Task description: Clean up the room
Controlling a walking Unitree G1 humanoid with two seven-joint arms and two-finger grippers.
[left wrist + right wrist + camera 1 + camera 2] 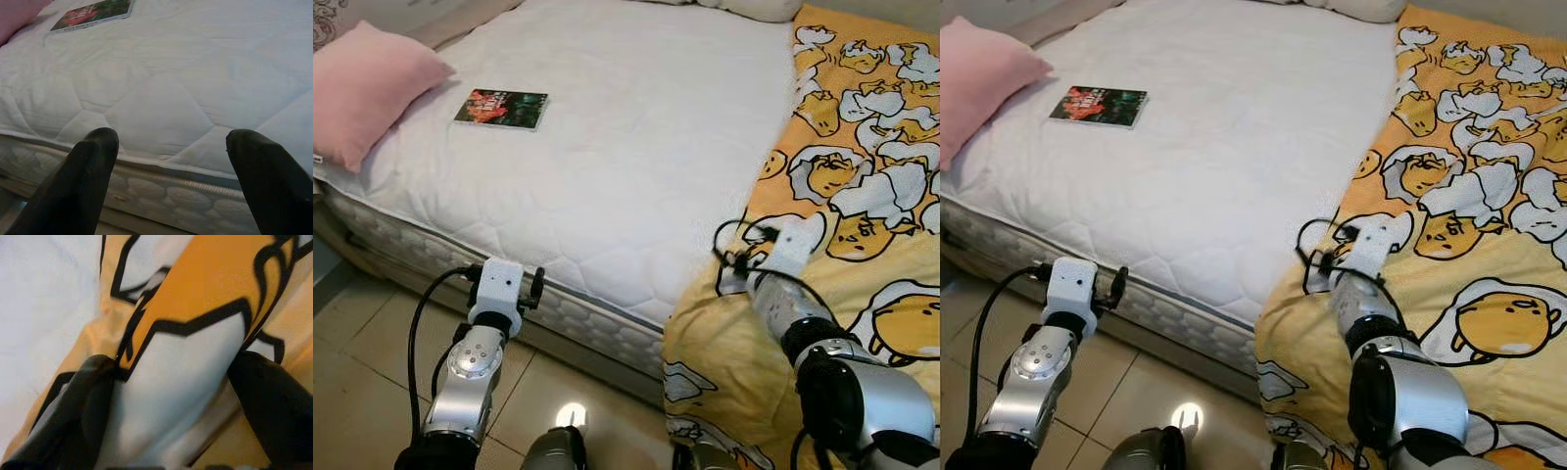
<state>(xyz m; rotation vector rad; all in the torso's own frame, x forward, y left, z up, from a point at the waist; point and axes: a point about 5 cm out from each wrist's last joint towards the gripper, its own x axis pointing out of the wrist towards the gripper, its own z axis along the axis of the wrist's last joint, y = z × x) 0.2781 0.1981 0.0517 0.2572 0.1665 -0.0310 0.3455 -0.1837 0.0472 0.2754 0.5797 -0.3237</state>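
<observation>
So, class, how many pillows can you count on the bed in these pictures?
2. A pink pillow lies at the bed's left edge, beside the book. A white pillow sits at the far end, cut off by the frame. Others may lie outside the view.

The quilted mattress [636, 147] was plain white, stitched in a hexagon pattern. The soft blanket [862, 225] was orange-yellow, printed with white-and-yellow cartoon eggs outlined in black. The plump fabric pillow [362, 88] was pale pink. The thin book [501, 108] had a dark green cover with red splashes. The tiled floor [362, 343] was beige.
</observation>
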